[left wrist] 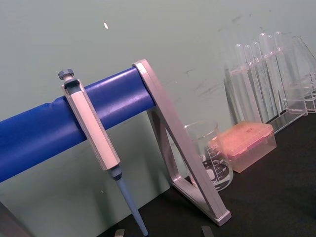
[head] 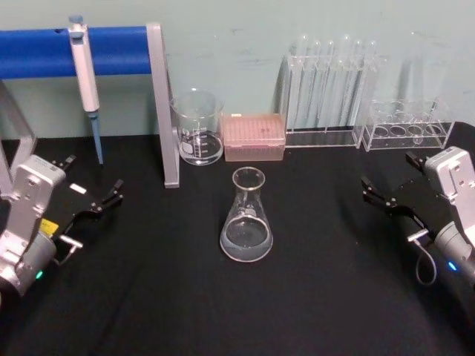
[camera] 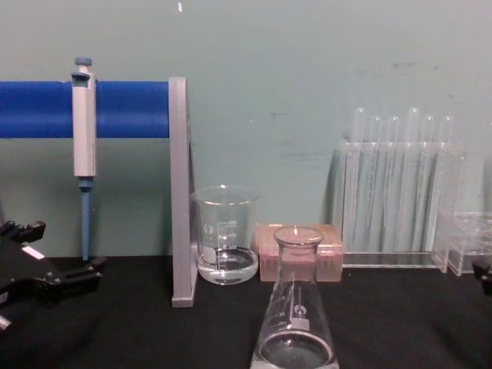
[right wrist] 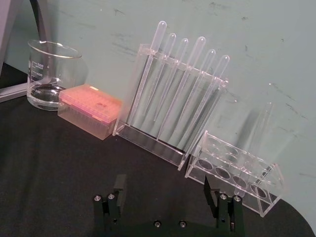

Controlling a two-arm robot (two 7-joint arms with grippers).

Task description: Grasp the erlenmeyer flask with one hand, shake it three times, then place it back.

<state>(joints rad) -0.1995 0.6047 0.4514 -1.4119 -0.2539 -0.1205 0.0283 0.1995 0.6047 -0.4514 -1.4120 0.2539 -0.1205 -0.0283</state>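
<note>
Centrally, flask point(head: 246, 222): upright on the black table point(head: 148, 297), a little clear liquid in its base, untouched. Beaker point(head: 197, 126) and pink tip box point(head: 254, 137) stand behind it, near the wall.

Left gripper point(head: 95, 173): at the table's left side, fingers spread, empty, well apart from the flask.

Right gripper point(head: 387, 172): at the right side, fingers likewise spread, empty.

Pipette point(head: 87, 81): hanging on a blue bar point(head: 37, 52).

Test tubes point(head: 330, 81): in a clear rack.

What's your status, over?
Left gripper open, parked left. Right gripper open, parked right. Flask upright, centre, untouched. Nothing blocking it.
</note>
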